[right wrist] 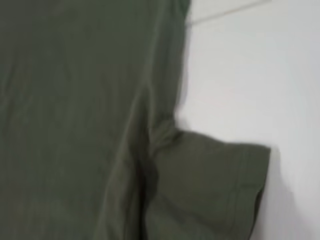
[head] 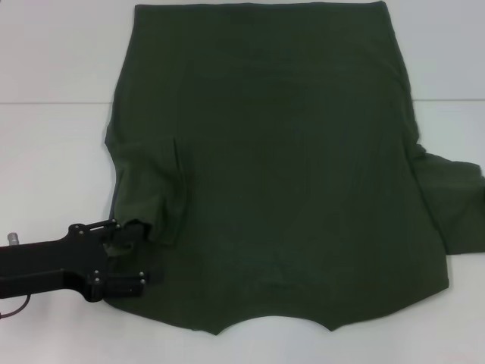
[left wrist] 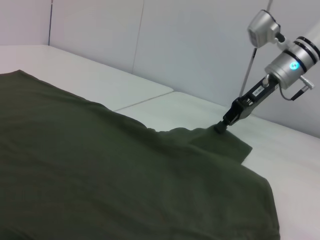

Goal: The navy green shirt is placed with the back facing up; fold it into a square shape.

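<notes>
In left wrist view only, right gripper (left wrist: 220,127) on shirt (left wrist: 125,175) sleeve

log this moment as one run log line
stage: folding right sleeve | dark olive-green cotton T-shirt back up on white table | left gripper at folded-in sleeve | right gripper on right sleeve

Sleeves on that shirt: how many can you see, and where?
2. On the shirt, the left sleeve is folded onto the body beside the left gripper; the right sleeve lies flat on the table, under the right gripper.
</notes>
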`<state>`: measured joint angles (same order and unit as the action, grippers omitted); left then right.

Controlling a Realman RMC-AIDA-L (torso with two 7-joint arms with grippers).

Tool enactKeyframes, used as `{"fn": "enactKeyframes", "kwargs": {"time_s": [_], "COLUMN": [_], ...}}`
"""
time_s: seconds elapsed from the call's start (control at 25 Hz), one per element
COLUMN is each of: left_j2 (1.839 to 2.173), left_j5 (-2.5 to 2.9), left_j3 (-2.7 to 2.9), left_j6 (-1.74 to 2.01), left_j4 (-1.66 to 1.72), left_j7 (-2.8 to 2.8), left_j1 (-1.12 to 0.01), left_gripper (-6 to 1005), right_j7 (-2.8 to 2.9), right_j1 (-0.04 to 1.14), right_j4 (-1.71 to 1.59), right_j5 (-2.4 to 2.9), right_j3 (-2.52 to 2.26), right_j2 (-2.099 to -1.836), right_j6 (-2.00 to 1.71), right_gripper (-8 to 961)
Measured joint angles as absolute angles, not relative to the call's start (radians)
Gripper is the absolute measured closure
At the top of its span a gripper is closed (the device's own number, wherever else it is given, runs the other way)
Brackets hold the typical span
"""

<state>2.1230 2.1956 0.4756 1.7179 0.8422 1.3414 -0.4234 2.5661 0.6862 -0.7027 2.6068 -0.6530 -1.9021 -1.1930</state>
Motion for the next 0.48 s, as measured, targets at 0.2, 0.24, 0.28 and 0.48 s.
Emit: {"fn": "enactKeyframes", "kwargs": {"time_s": [0.2, 0.24, 0.28, 0.48], "left_j2": [2.123, 2.123, 2.123, 2.123], "left_j5": [2.198, 2.198, 2.198, 2.199], "left_j3": [0.476, 0.476, 0.476, 0.478], "left_j6": [1.715, 1.714, 1.712, 1.706], "left_j4": [0.842, 0.842, 0.842, 0.844], "left_j7": [1.342, 1.342, 1.342, 1.343], "left_j1": [-0.423, -0.424, -0.424, -0.424], "left_gripper": [123, 123, 123, 123], "right_j7": [2.541, 2.537, 2.535, 2.531], "right_j1": [0.654, 0.651, 0.649, 0.663], "right_j4": [-0.756, -0.769, -0.78, -0.825], "right_j5": [2.539, 2.527, 2.518, 2.495], "right_j3": [-0.6, -0.589, -0.581, -0.574], "right_j2": [-1.883, -1.881, -1.879, -1.878], "right_j6": [-1.234, -1.241, -1.248, -1.273], "right_gripper": [945, 945, 945, 946]}}
